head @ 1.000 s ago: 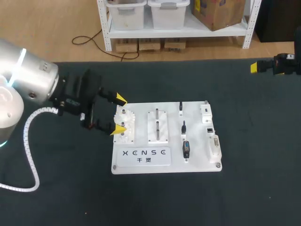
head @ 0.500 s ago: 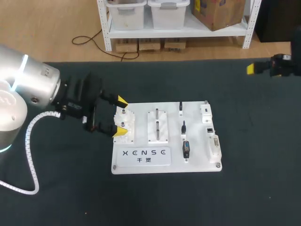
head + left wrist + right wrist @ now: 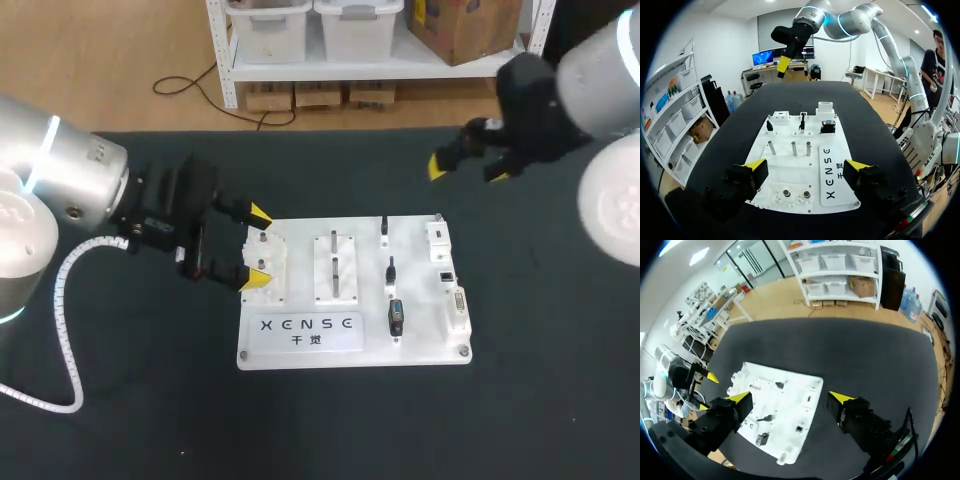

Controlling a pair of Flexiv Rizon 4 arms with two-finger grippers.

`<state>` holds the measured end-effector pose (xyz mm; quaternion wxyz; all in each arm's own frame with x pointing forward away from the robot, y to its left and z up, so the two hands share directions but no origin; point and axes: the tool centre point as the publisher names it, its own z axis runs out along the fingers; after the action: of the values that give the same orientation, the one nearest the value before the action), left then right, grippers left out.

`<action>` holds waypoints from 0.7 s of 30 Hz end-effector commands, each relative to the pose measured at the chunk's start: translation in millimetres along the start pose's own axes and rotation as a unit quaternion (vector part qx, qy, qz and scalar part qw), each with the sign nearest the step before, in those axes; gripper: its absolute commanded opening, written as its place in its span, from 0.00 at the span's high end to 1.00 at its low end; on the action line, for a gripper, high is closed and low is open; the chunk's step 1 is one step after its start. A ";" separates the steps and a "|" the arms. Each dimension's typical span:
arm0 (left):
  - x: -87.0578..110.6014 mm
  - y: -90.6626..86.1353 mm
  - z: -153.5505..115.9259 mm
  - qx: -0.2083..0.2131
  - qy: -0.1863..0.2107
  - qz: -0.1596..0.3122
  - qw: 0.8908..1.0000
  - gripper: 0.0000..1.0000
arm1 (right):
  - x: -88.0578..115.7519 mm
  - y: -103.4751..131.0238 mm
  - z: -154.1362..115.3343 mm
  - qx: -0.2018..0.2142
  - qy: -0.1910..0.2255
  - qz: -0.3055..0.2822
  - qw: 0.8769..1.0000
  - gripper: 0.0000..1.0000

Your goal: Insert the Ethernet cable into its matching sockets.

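The white connector board (image 3: 300, 340) lies mid-table. Three dark plugs stand in a column on it, rear (image 3: 384, 228), middle (image 3: 391, 270) and front (image 3: 396, 316); I cannot tell which is the Ethernet one. White sockets (image 3: 446, 275) line the board's right edge. My left gripper (image 3: 256, 246) is open at the board's left end, its tips either side of the peg block (image 3: 266, 262) without touching it. In the left wrist view the left gripper (image 3: 805, 172) spans the board (image 3: 795, 172). My right gripper (image 3: 467, 168) hangs open, holding nothing, behind the board's right rear corner. The right wrist view has the right gripper (image 3: 790, 400) high above the board (image 3: 785, 400).
A raised block with three upright metal pegs stands in the board's middle. Dark cloth (image 3: 540, 380) covers the table on all sides of the board. My left arm's white hose (image 3: 62, 300) loops over the table at the left.
My right arm has swung in from the far right edge to the area behind the board's right rear corner. The left gripper has stayed by the peg block.
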<state>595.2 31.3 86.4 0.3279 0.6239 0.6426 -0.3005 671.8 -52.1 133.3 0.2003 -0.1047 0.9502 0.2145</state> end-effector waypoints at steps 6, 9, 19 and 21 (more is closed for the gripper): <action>0.9 0.2 1.0 -0.001 -0.001 0.001 1.000 0.00 | 36.8 39.5 38.3 0.127 0.066 0.020 0.990 0.00; 0.9 0.2 1.0 -0.001 -0.001 0.001 1.000 0.00 | 50.1 44.9 52.0 0.138 0.084 0.028 0.986 0.00; 0.9 0.2 1.0 -0.001 -0.001 0.001 1.000 0.00 | 74.3 50.5 88.8 0.157 0.122 0.020 0.980 0.00; 0.9 0.2 1.0 -0.001 -0.001 0.001 1.000 0.00 | 77.0 50.9 92.4 0.164 0.130 0.022 0.978 0.00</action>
<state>595.2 31.2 86.5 0.3277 0.6239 0.6427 -0.3005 614.4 17.6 48.2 0.0910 -0.0796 0.9903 0.0684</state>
